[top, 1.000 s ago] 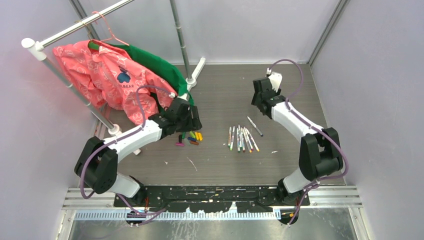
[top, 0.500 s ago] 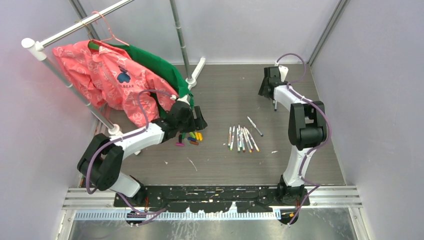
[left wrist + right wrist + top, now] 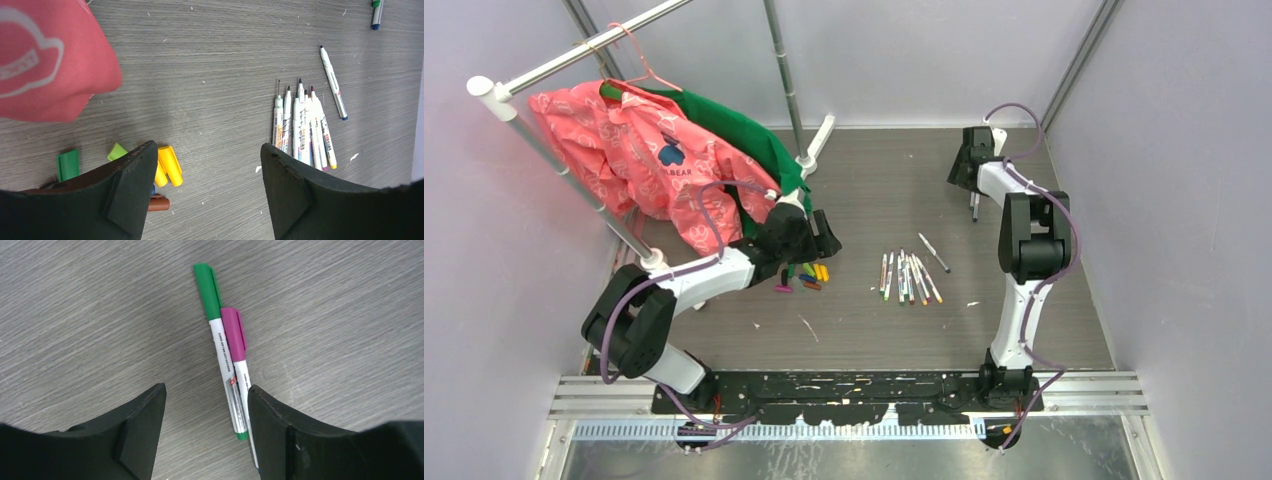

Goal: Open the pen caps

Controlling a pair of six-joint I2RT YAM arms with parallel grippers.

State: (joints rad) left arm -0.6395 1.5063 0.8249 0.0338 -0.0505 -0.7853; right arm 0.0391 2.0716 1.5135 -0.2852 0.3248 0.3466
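- Noted left gripper (image 3: 207,150) spread wide, holding nothing, only bench (image 3: 215,75) and a few loose caps showing between the fingers.
- Carried on a bent left arm, forearm slanting from the left edge toward bench centre, wrist tipped downward.
- Found loose caps (image 3: 809,275) just left of bench centre, under one finger's side of this gripper.
- Logged yellow cap (image 3: 171,165) touching a second yellow one half hidden by that finger.
- Beside them light green cap (image 3: 117,150) and dark green cap (image 3: 67,164); brown cap (image 3: 160,204) at the finger's lower edge.
- Farther toward the right edge, uncapped pens (image 3: 302,125) in a tight fan, apart from the other finger; lone pen (image 3: 332,82) beyond.
- Pink garment (image 3: 45,60) hanging in over the far left side.
- Noted right gripper (image 3: 206,390) likewise parted and empty.
- Held out on a right arm stretched long toward the far right corner.
- Found two capped pens (image 3: 974,208) there, side by side and touching, barrels running in close beside one finger.
- Fitted green cap (image 3: 207,290) and fitted magenta cap (image 3: 234,329) beyond the fingertips, touching neither; magenta-capped barrel passing out of sight behind that finger.
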